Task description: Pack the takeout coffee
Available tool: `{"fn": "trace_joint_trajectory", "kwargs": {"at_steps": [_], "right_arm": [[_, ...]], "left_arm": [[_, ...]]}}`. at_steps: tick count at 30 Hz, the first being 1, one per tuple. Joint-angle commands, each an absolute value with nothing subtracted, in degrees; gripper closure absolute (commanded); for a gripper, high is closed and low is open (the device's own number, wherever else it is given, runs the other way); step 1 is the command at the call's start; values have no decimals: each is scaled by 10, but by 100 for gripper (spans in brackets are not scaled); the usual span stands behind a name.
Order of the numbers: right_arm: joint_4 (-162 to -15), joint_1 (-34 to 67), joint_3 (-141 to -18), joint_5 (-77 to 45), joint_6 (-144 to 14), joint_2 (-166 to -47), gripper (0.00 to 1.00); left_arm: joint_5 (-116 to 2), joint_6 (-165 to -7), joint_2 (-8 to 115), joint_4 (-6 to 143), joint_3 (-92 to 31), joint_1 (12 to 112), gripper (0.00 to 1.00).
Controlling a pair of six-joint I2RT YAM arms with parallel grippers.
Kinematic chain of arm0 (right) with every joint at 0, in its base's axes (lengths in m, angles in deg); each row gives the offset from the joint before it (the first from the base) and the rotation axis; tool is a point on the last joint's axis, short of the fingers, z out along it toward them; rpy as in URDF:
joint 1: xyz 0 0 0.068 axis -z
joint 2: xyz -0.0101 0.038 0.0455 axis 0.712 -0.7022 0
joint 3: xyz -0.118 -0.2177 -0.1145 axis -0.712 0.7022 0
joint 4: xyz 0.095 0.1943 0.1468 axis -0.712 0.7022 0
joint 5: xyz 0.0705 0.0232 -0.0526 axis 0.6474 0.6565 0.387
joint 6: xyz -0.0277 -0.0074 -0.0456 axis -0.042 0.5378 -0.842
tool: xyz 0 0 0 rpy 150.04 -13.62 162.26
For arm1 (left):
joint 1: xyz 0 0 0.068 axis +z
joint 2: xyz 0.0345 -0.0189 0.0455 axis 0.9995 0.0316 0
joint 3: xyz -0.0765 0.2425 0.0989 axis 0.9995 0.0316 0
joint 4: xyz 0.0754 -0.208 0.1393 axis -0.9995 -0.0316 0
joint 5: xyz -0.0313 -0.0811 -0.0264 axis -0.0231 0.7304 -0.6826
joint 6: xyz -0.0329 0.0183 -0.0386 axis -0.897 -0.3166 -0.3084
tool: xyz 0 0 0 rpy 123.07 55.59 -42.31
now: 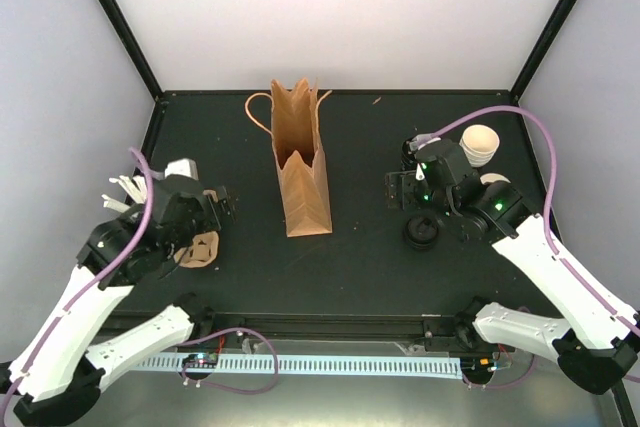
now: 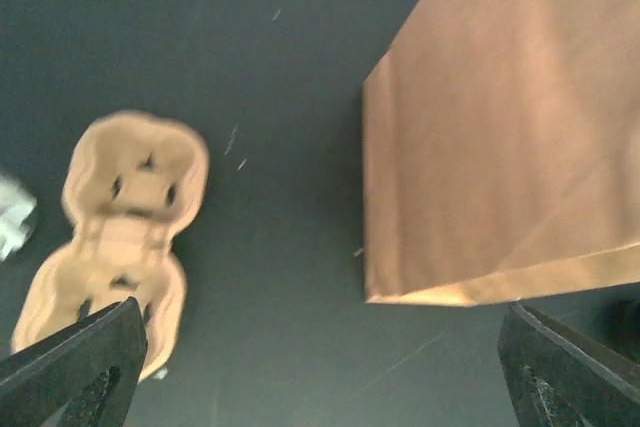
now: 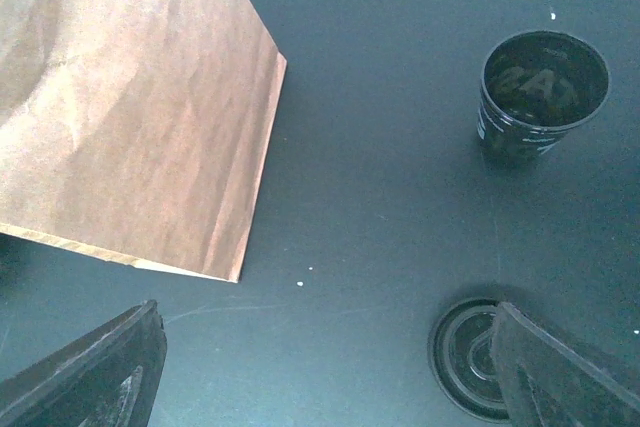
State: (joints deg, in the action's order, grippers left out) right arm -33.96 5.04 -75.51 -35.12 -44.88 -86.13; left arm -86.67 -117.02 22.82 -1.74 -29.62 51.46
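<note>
Top view, logged left to right. A bundle of thin white sticks [image 1: 122, 192] is standing at the far left edge of the black table [image 1: 360, 267]; I cannot tell what they are. The left gripper [image 1: 222, 203] is hovering just right of them, its fingers [image 2: 90, 367] standing wide apart with nothing between them. A tan moulded-pulp 2-cup carrier [image 1: 200, 248] is lying flat on the near side of that gripper, apart from the fingers. A tall brown paper bag [image 1: 300, 162] with twisted handles is standing upright at the table's centre, its mouth opening upward. The right gripper [image 1: 405, 190] is hovering right of the bag, its fingers [image 3: 100, 377] also spreading wide and holding nothing. The takeout coffee, a black paper cup with white print and a dark inside [image 3: 540, 97], is standing upright just beyond that gripper, and a round black lid [image 1: 422, 232] is lying flat on its near side. Further right, a nested stack of cups with cream-white insides [image 1: 480, 143] is sitting near the back right corner. A pale round thing is sitting just in front of that stack, outside the bag. Only part of it is showing, the right arm covering the rest
</note>
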Motion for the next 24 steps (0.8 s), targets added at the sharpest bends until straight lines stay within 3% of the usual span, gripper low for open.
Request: {"fn": "trace_joint_trajectory", "kwargs": {"at_steps": [1, 9, 12, 24], "right_arm": [[-365, 54, -748, -337, -461, -847, 9], [-372, 55, -730, -329, -471, -828, 9], [-372, 55, -725, -326, -474, -820, 9], [-364, 54, -730, -318, -488, -805, 9]], "left_arm": [[-850, -1228, 195, -64, -221, 531, 1], [-771, -1199, 215, 14, -69, 594, 2], [-760, -1176, 237, 64, -28, 621, 10], [-749, -1191, 332, 188, 37, 733, 14]]}}
